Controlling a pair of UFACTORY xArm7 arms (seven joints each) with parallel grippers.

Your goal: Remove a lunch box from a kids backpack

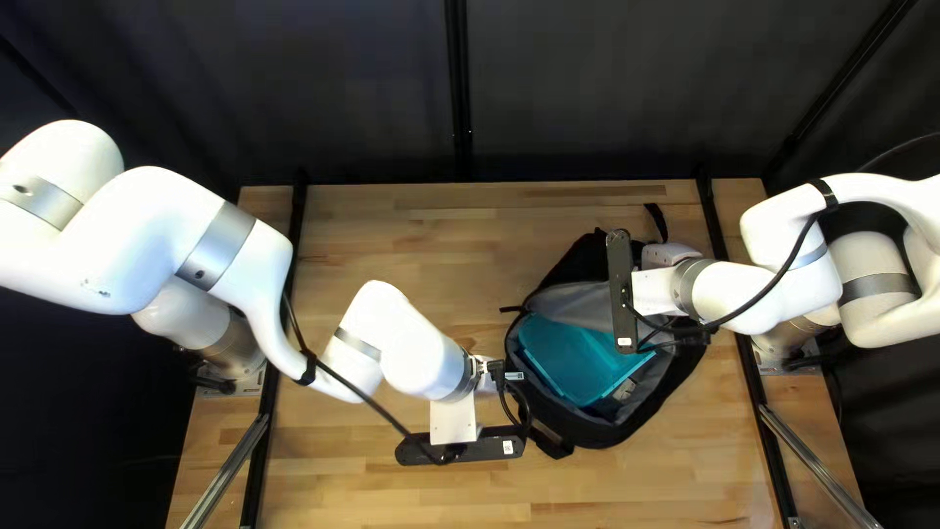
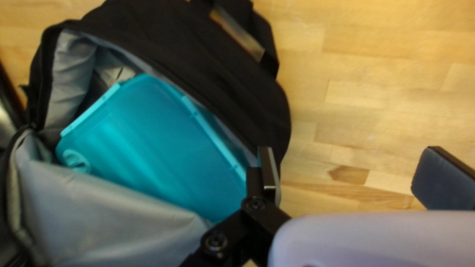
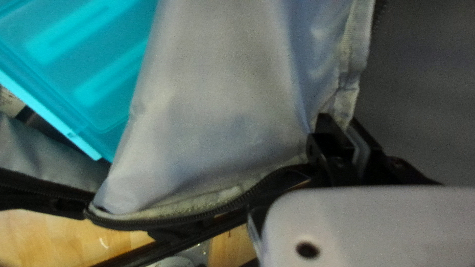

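From the top left view, I have my left gripper (image 1: 490, 381) beside the open backpack (image 1: 597, 434) and my right gripper (image 1: 668, 255) at its grey-lined flap (image 1: 576, 303). The teal lunch box (image 1: 578, 360) lies inside.

In the left wrist view, my fingers stand wide apart, one near the lunch box's end, the other above the table (image 2: 366, 109).

In the right wrist view, they're narrow, pinching the flap's edge, as far as I can make out.

Pale wooden table (image 1: 411, 235) before a dark curtain (image 1: 587, 88) and a black post (image 1: 457, 88)
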